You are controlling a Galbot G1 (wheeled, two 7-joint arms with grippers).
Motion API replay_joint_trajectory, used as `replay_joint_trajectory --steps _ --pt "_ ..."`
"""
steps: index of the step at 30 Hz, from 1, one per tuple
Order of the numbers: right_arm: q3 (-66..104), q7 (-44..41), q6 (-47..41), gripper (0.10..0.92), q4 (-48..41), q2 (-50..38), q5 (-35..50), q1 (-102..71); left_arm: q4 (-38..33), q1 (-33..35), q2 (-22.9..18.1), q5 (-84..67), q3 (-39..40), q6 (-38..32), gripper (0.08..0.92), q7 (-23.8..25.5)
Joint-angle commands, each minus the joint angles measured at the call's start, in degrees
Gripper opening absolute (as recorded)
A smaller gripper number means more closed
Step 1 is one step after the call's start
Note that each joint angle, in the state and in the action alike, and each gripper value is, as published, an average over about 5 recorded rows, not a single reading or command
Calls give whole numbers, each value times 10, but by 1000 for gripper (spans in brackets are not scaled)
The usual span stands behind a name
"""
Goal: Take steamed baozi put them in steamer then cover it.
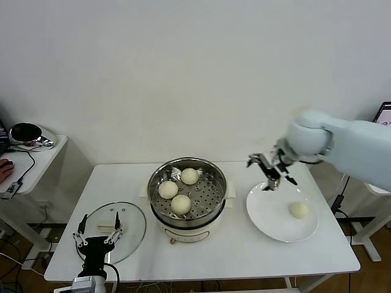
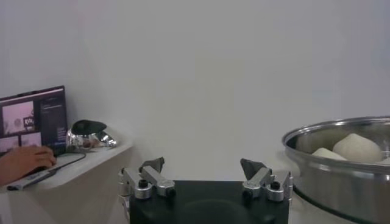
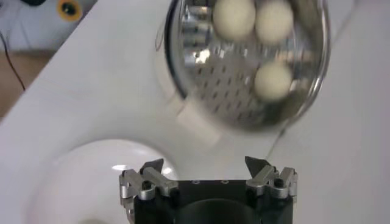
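The steamer (image 1: 203, 220) stands mid-table with three steamed baozi (image 1: 181, 204) on its perforated tray. A fourth baozi (image 1: 299, 210) lies on the white plate (image 1: 269, 218) to the right. My right gripper (image 1: 272, 169) hovers open and empty over the plate's far left edge, between steamer and plate. Its wrist view shows the gripper (image 3: 204, 165), the steamer (image 3: 237, 100) with its baozi (image 3: 272, 81), and the plate (image 3: 73, 176). The cover (image 1: 129, 221), a glass lid, lies flat at the front left. My left gripper (image 1: 98, 231) sits open over the cover; its own view shows the gripper (image 2: 204, 167) and the steamer rim (image 2: 329, 133).
A low side table (image 1: 46, 152) at the far left carries a shiny metal object (image 1: 27, 133), cables and a person's hand (image 1: 5, 166). A laptop (image 2: 33, 119) stands there too. The white table's front edge runs close to the left arm.
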Motion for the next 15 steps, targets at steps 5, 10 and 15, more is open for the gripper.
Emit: replay_joint_trajectory --steps 5,10,15 --pt "203 -9 -23 823 -85 -127 -106 -248 6 4 0 3 -1 -3 823 0" --pt "289 -19 10 823 -146 -104 -144 -348 8 7 -3 7 -1 -5 823 0" --pt "353 -23 33 823 -200 -72 -177 -409 8 10 -4 8 -5 -5 823 0"
